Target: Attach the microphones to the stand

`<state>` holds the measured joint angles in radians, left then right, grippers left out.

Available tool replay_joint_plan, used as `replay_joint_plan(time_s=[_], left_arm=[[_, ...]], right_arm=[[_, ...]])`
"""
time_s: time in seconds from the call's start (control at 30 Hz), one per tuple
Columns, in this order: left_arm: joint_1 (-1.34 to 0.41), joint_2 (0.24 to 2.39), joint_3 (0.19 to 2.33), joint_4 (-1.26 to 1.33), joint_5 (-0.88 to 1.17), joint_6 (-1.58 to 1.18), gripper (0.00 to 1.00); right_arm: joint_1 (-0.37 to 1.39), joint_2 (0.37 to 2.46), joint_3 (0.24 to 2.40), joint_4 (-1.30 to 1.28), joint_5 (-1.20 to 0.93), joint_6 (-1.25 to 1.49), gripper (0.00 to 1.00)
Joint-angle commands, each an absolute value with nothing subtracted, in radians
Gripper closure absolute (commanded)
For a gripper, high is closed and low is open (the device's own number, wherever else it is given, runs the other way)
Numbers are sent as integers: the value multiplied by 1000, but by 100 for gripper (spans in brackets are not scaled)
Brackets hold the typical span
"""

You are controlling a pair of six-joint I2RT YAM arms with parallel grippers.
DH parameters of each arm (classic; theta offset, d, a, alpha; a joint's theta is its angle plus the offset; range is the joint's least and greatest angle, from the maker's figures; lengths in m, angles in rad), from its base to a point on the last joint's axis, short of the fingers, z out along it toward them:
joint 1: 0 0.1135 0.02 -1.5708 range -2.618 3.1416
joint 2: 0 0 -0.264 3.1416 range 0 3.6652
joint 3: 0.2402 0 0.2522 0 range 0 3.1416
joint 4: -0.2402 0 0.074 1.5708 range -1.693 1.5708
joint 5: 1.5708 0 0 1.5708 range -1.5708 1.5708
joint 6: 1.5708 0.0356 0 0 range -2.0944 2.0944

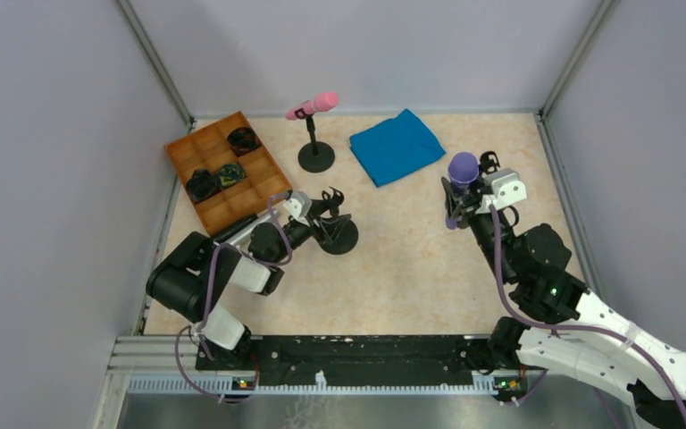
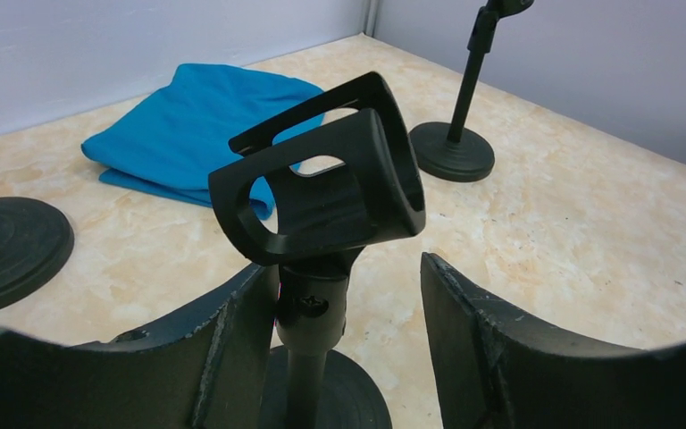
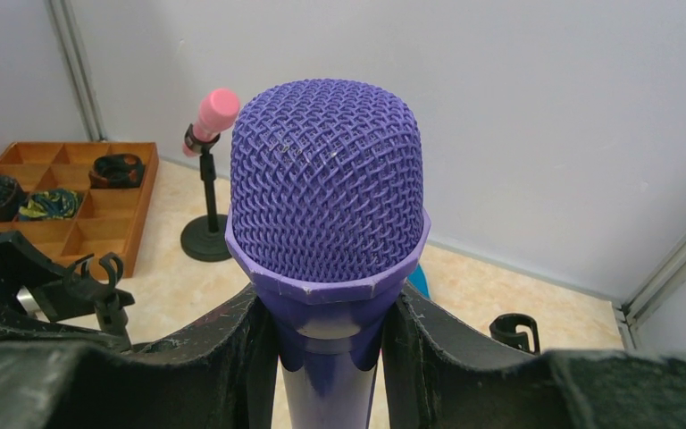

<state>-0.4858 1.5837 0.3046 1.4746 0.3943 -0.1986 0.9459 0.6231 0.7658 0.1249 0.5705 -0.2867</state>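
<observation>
Beige marbled table top [image 1: 411, 259]. Far left on it: wooden tray [image 1: 198, 143] with compartments, set at an angle. Far centre: round black stand base [image 1: 316, 157], blue folded cloth [image 1: 397, 146] just right of it, apart. Nearer, left of centre: second stand base [image 1: 339, 237]. Another round black base [image 2: 9, 246] at left wrist view's edge.

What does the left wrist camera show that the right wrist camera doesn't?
Left wrist only: the folded blue cloth in full. Right wrist only: the purple microphone clamped in the right gripper, the pink microphone, the wooden tray. Both: the empty clip stand at the left gripper, and the beige tabletop.
</observation>
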Motion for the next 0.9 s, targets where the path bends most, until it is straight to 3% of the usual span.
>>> replay_joint_plan(time_s=[0.0,0.23,0.87], left_arm=[[-463,1632,342,1657,461,-246,37],[-422,1702,365,1749,530,-318,42],[-400,1667,380,1793,578,-362,39]], right_arm=[[944,626,783,148,544,-276,100],[945,637,790,147,537,-278,100],[944,683,802,153,512,-270,100]])
